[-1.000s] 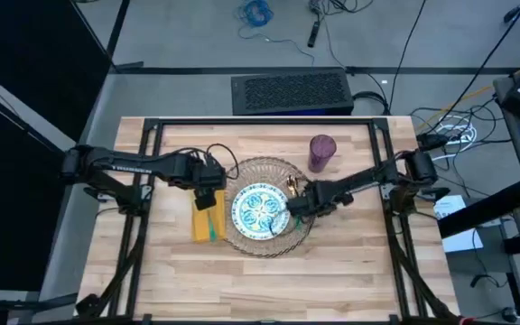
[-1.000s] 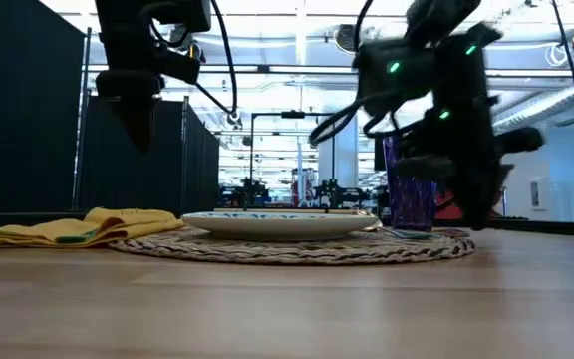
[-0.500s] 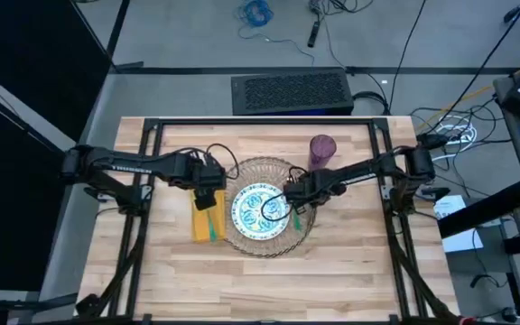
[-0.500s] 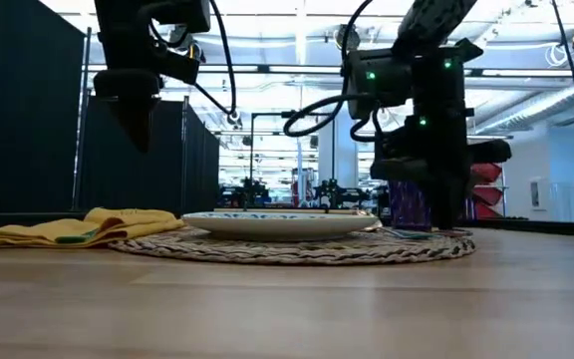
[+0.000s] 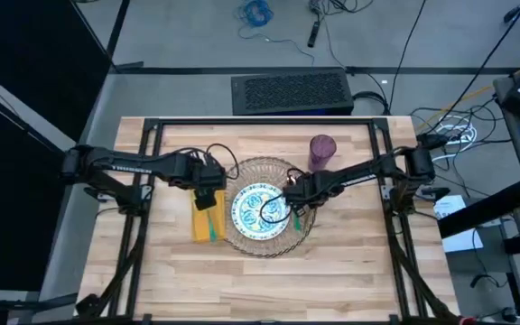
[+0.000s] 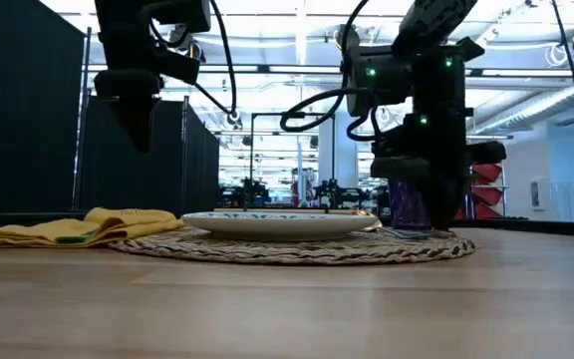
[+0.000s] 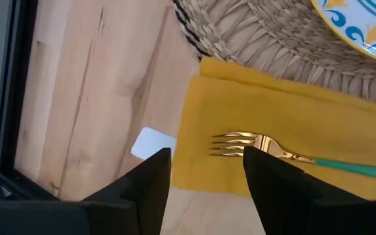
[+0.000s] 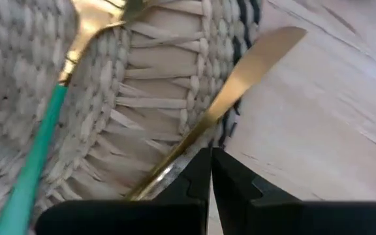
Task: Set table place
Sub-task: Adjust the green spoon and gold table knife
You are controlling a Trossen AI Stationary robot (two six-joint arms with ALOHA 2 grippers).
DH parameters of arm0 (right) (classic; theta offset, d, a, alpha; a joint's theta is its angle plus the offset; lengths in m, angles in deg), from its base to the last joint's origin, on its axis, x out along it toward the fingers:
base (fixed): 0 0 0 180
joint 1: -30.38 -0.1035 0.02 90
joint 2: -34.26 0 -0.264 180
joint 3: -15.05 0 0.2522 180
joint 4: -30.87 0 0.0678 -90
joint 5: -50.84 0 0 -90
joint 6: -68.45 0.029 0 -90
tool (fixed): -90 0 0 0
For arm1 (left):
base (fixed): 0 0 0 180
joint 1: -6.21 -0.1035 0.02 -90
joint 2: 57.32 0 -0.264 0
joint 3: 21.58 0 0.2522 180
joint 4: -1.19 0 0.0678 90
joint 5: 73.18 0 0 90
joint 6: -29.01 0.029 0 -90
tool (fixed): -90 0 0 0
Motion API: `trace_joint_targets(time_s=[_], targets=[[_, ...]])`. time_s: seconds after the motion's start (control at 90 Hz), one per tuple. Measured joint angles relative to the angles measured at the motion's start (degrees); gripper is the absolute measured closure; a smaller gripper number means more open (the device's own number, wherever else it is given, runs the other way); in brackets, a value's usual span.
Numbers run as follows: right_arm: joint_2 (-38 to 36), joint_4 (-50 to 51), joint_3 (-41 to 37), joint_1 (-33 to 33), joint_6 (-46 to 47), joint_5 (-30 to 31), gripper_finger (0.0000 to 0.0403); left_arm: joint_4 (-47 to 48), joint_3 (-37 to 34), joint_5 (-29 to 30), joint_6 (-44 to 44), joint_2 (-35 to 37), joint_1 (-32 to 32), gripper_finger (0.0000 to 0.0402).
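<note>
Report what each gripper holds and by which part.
The right gripper is shut on a gold knife, pinching its blade near the handle over the woven mat. The left gripper is open above the napkin, holding nothing.

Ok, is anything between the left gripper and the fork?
Nothing visible. The left gripper hangs open above the yellow napkin, and the fork lies bare on it. The right gripper is off at the other side of the mat, shut on a gold knife.

No readable text, labels or numbers anywhere. The left arm (image 5: 129,167) has white lettering beside the table's (image 5: 260,271) left edge, illegible.
</note>
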Motion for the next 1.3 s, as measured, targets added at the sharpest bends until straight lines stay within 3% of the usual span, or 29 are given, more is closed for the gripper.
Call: trace_joint_targets(time_s=[0.689,1.3], targets=[[0.0,-3.5,0.0,2.1,-8.1,1.9,0.0403,0.1,0.0,0.0,0.0,0.0,0.0,0.0223],[0.0,-6.4,0.0,8.5,-16.7,3.3,0.0403,0.1,0.0,-0.1,0.0,0.0,0.0,0.0223]])
